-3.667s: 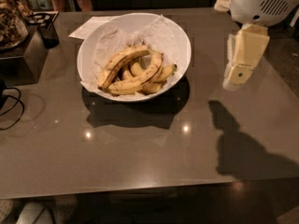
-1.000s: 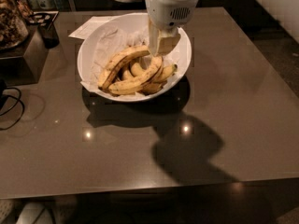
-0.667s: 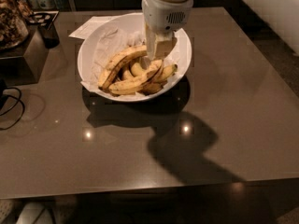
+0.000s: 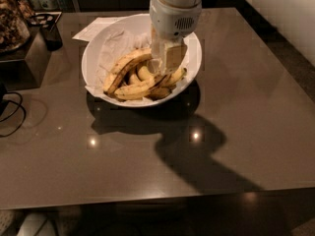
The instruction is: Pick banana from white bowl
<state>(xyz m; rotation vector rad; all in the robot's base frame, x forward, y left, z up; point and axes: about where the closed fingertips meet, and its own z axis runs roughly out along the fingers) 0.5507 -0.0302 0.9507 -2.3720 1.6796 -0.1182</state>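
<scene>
The white bowl (image 4: pixel 93 58) stands at the back middle of the dark table, lined with crumpled white paper and holding several yellow bananas. The long speckled banana (image 4: pixel 137 88) lies along the bowl's front, curving up to the right. The other long banana (image 4: pixel 125 68), with a dark edge stripe, lies diagonally behind it, with shorter ones between them. My gripper (image 4: pixel 166 67) hangs from the white arm straight above the right half of the bowl. Its cream tip is down among the bananas, at the right end of the speckled one. It hides part of the pile.
A sheet of white paper (image 4: pixel 92 29) lies behind the bowl. A dark cup (image 4: pixel 49 31) and a dark box (image 4: pixel 24 58) stand at the back left, with a black cable (image 4: pixel 12 113) on the left edge. The table's front edge (image 4: pixel 147 200) is near.
My gripper came from the table's right side to over the bowl. In the last second it shifted slightly left and lowered onto the bananas.
</scene>
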